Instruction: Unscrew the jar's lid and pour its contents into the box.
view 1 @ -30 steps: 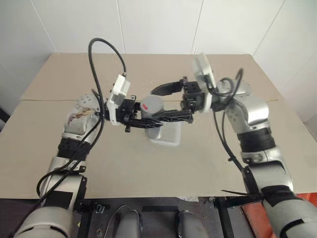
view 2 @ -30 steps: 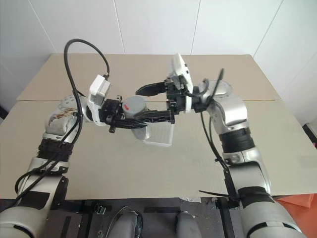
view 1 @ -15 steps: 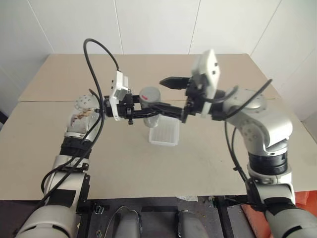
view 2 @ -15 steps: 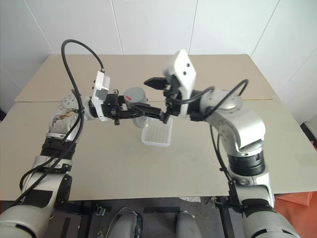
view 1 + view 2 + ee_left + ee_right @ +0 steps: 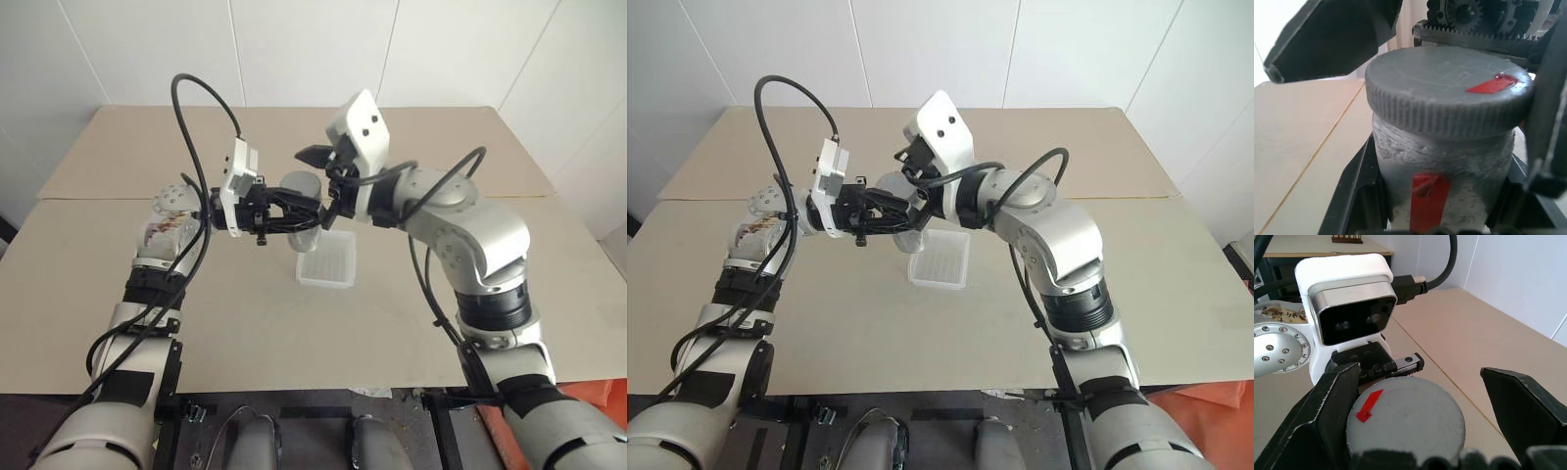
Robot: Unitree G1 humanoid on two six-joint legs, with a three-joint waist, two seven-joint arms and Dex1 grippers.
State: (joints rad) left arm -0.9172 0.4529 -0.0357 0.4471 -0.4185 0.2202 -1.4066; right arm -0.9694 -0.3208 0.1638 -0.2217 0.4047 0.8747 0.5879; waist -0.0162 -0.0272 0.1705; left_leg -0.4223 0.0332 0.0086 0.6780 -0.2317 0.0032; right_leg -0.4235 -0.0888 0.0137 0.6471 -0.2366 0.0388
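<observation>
The beige counter [image 5: 147,284] carries the translucent box [image 5: 327,264], which lies flat near its middle. Above the box's far-left edge, clear of the counter, the left claw [image 5: 294,213] clamps the jar [image 5: 1442,166] around its body. The jar stands upright, long axis vertical, with the red mark on its side facing the left wrist camera. The lid [image 5: 1405,418] sits on top, facing up. The right claw [image 5: 1415,411] is spread wide, one finger on each side of the lid.

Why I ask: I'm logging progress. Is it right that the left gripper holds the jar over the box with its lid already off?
Not quite: the lid is on the jar, as the left wrist view shows. The left gripper does hold it over the box.
</observation>
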